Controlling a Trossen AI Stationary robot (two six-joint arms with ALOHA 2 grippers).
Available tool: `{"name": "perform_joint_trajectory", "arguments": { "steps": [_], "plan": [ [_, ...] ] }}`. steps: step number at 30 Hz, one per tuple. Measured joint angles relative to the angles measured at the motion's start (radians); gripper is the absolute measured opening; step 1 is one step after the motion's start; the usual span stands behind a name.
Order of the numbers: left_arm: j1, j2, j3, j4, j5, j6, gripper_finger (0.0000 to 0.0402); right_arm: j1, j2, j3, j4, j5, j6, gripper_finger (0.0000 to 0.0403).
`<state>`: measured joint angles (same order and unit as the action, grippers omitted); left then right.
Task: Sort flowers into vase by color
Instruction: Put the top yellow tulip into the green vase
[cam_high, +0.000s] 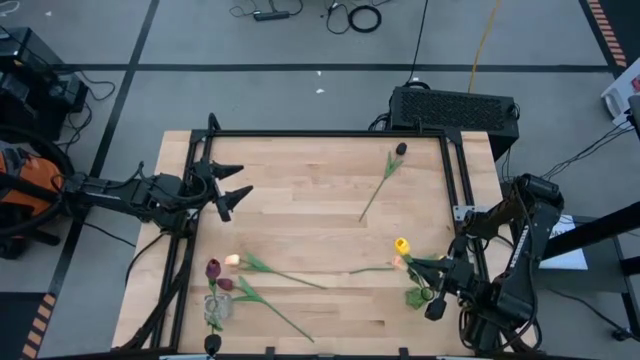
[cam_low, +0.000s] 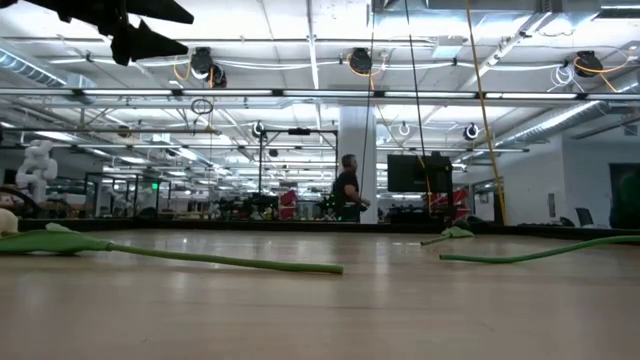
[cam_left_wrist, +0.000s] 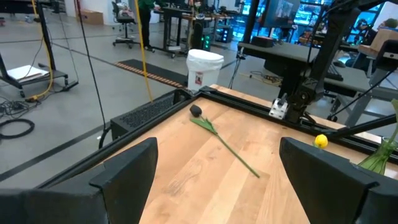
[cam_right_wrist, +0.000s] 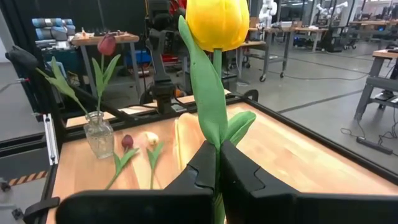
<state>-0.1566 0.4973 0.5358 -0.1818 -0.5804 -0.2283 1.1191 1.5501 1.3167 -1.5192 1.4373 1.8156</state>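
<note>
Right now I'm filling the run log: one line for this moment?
right pincer: shut on yellow tulip stem | left pincer: open, empty | glass vase: one dark red tulip, one near-black tulip

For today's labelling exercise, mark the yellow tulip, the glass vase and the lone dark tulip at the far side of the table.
yellow tulip (cam_right_wrist: 216, 23), right wrist view, on its head.
glass vase (cam_right_wrist: 99, 135), right wrist view, on its body.
dark tulip (cam_high: 401, 149), high view, on its head.

Two matte black jointed arms (cam_high: 120, 190), each ending in blocky, angular black fingers (cam_left_wrist: 127, 168)
</note>
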Motion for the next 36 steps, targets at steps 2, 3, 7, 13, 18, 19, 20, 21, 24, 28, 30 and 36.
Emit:
{"name": "perform_joint_trajectory", "arguments": {
  "steps": [2, 3, 7, 13, 18, 19, 20, 21, 24, 28, 30, 36],
  "plan": [
    [0.0, 0.0, 0.0, 0.0, 0.0, 0.0, 0.0341, 0.004, 0.0, 0.0, 0.0, -0.006, 0.0, 0.0],
    [0.0, 0.0, 0.0, 0.0, 0.0, 0.0, 0.0341, 0.009, 0.0, 0.0, 0.0, -0.006, 0.001, 0.0],
    [0.0, 0.0, 0.0, 0.0, 0.0, 0.0, 0.0341, 0.027, -0.001, 0.0, 0.0, -0.026, 0.001, 0.0],
    [0.0, 0.0, 0.0, 0.0, 0.0, 0.0, 0.0341, 0.042, -0.002, 0.035, -0.001, -0.113, -0.003, 0.0],
    [0.0, 0.0, 0.0, 0.0, 0.0, 0.0, 0.0341, 0.048, -0.002, 0.09, -0.004, -0.134, -0.081, 0.0],
    [0.0, 0.0, 0.0, 0.0, 0.0, 0.0, 0.0341, 0.048, -0.002, 0.102, -0.004, -0.134, -0.1, 0.0],
    [0.0, 0.0, 0.0, 0.0, 0.0, 0.0, 0.0341, 0.048, -0.002, 0.112, -0.004, -0.135, -0.119, 0.0],
    [0.0, 0.0, 0.0, 0.0, 0.0, 0.0, 0.0341, 0.048, -0.002, 0.118, -0.002, -0.134, -0.136, 0.0],
    [0.0, 0.0, 0.0, 0.0, 0.0, 0.0, 0.0341, 0.048, -0.002, 0.119, -0.002, -0.154, -0.158, 0.0],
    [0.0, 0.0, 0.0, 0.0, 0.0, 0.0, 0.0341, 0.048, -0.002, 0.103, -0.001, -0.237, -0.144, 0.0],
    [0.0, 0.0, 0.0, 0.0, 0.0, 0.0, 0.0341, 0.048, -0.002, 0.098, -0.001, -0.231, -0.122, 0.0],
    [0.0, 0.0, 0.0, 0.0, 0.0, 0.0, 0.0341, 0.048, -0.002, 0.096, 0.003, -0.123, -0.132, 0.0]
  ]
}}
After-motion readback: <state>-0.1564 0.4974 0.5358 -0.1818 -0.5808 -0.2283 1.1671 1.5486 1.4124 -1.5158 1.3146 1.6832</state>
